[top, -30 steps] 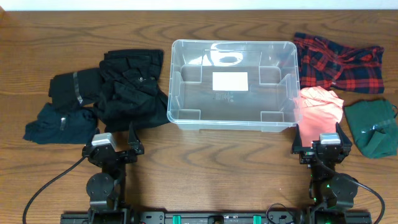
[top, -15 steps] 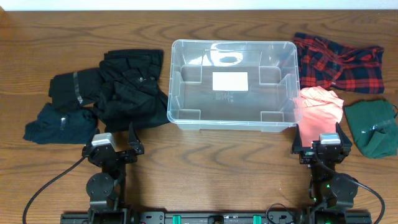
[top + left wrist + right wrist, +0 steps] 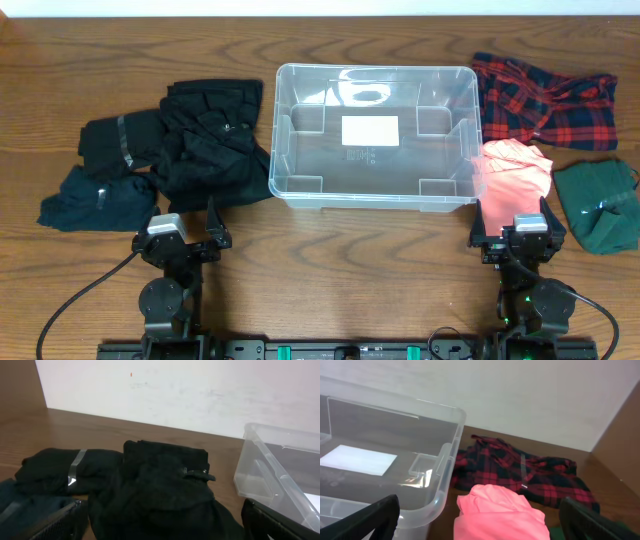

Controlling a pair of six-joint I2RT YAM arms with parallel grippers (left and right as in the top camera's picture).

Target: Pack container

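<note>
The clear plastic container [image 3: 372, 68] stands empty at the table's middle, a white label [image 3: 370, 130] on its bottom. My left gripper [image 3: 183, 222] sits open near the front edge, just before a black clothes pile [image 3: 215, 140]. In the left wrist view the left gripper [image 3: 161, 515] has its jaws wide apart with that black pile [image 3: 165, 485] ahead and the container [image 3: 280, 460] to the right. My right gripper [image 3: 513, 228] is open in front of a pink garment [image 3: 515, 170]. The right wrist view shows the right gripper [image 3: 477, 510] framing the pink garment [image 3: 500, 510] beside the container [image 3: 395, 420].
On the left lie a black folded garment with tape [image 3: 120, 140] and a dark teal one [image 3: 95, 195]. A red plaid shirt [image 3: 545, 95] and a green garment [image 3: 600, 205] lie on the right. A white wall runs behind the table's far edge.
</note>
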